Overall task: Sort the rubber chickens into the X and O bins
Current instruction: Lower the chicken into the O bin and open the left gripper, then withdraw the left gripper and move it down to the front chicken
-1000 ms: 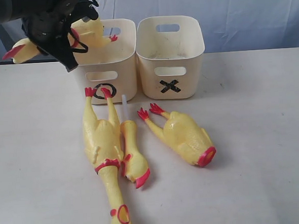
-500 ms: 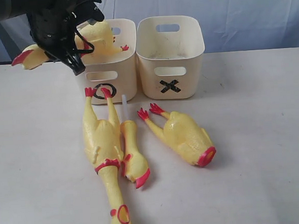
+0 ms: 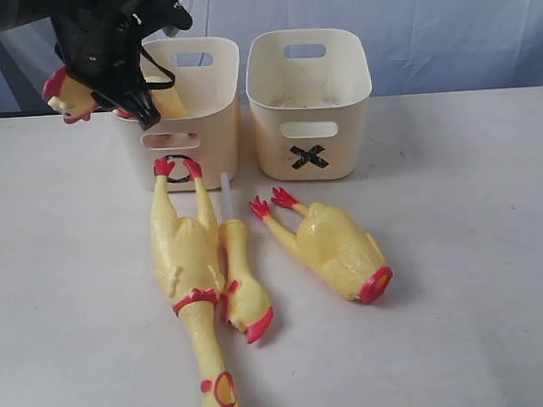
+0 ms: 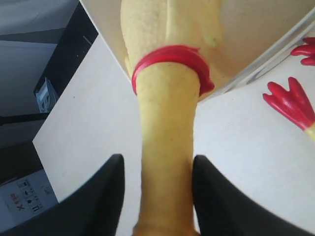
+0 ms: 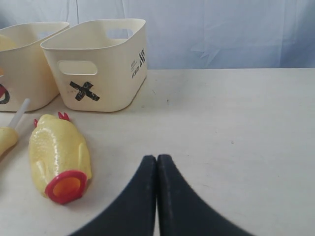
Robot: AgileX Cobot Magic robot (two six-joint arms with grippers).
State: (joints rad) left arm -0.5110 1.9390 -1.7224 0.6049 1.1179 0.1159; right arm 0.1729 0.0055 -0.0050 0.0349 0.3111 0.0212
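Yellow rubber, red collar: a whole chicken (image 4: 167,147) is draped over the O bin (image 3: 221,137) rim, body inside, head poking out on the left of the exterior view. Left fingers (image 4: 106,196) stand apart either side of its neck, gap showing on one side, so no real squeeze. Looks like a drop, w/ the rim carrying the weight. Right fingers (image 5: 170,196) are pressed together, empty, well above the counter (image 3: 477,246) near the headless body (image 3: 334,246). Second whole chicken (image 3: 187,255) & head-and-neck piece (image 3: 239,279) lie side by side in front of the O bin. X bin (image 3: 276,120): nothing showing inside.
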